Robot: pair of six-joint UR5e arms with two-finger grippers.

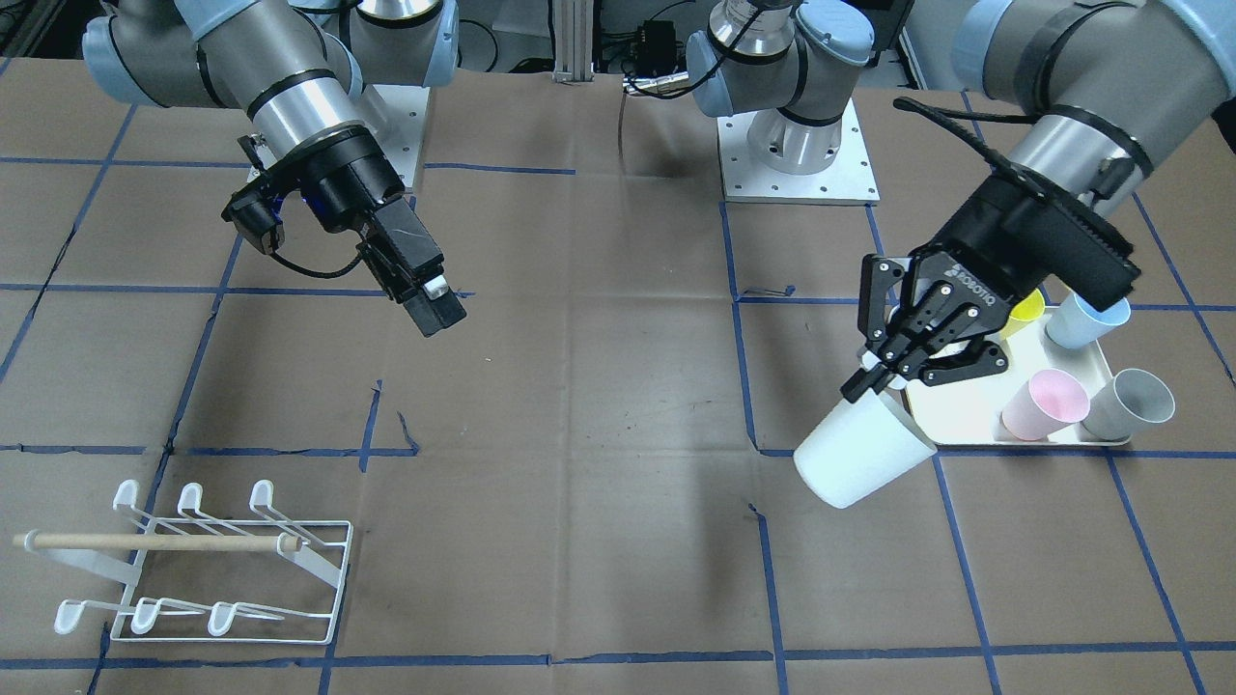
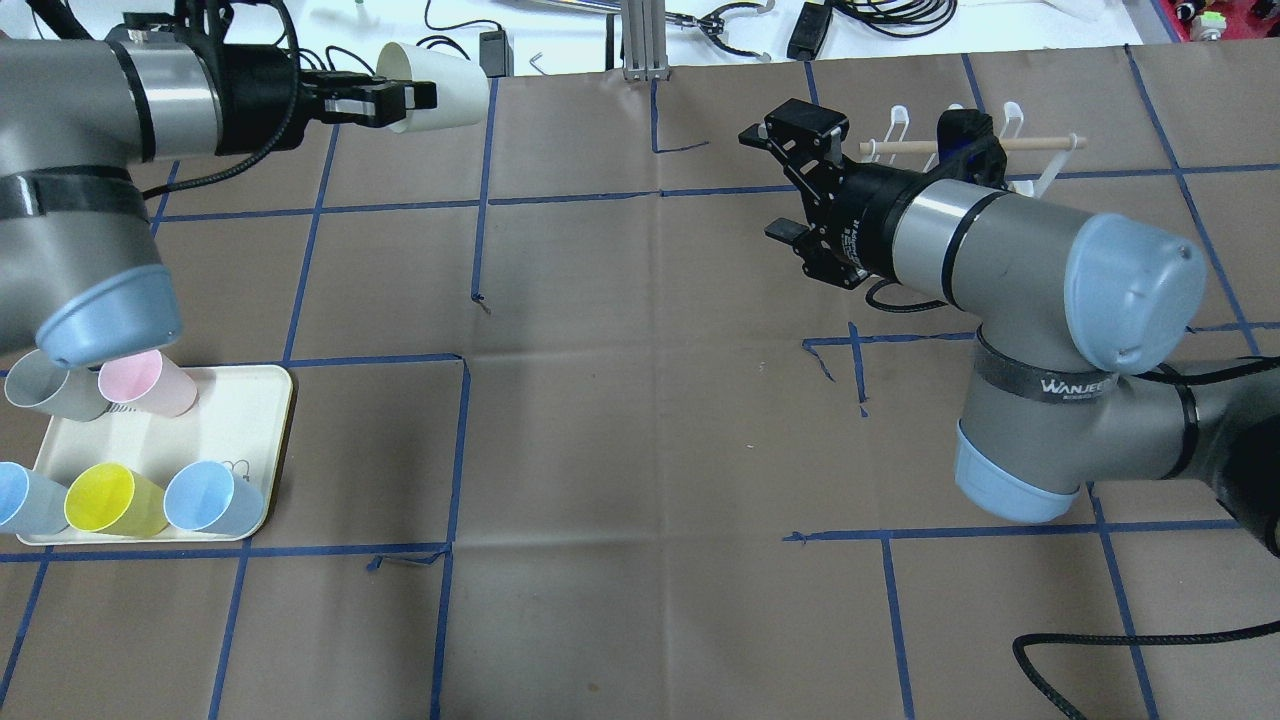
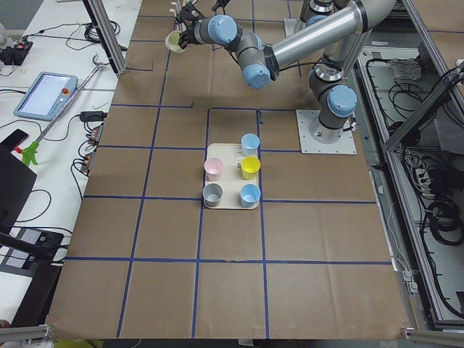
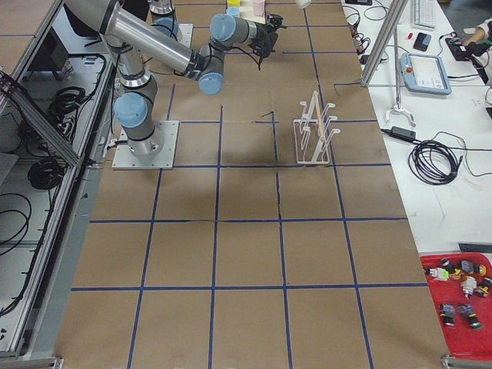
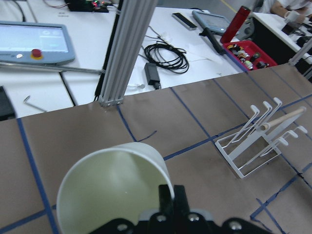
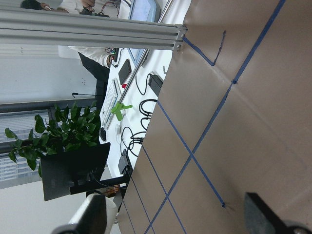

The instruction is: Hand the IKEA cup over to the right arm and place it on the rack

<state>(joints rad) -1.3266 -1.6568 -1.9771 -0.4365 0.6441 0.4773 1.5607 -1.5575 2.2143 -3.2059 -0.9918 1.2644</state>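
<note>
My left gripper point(image 2: 415, 97) is shut on the wall of a white IKEA cup point(image 2: 445, 90) and holds it on its side above the table's far left part. In the front view the cup point(image 1: 859, 454) hangs below the left gripper point(image 1: 874, 381). In the left wrist view one finger is inside the cup point(image 5: 112, 190). My right gripper point(image 2: 765, 183), on the arm with the lettered strap, is open and empty, held in the air right of centre. The white wire rack point(image 1: 193, 569) with its wooden dowel stands at the far right, partly hidden behind the right arm in the overhead view point(image 2: 1010, 135).
A cream tray point(image 2: 245, 410) at the near left holds a pink cup point(image 2: 150, 385), a grey cup point(image 2: 50, 390), a yellow cup point(image 2: 110, 500) and two blue cups point(image 2: 210, 498). An aluminium post point(image 5: 124, 53) stands at the table's far edge. Blue tape lines cross the brown table.
</note>
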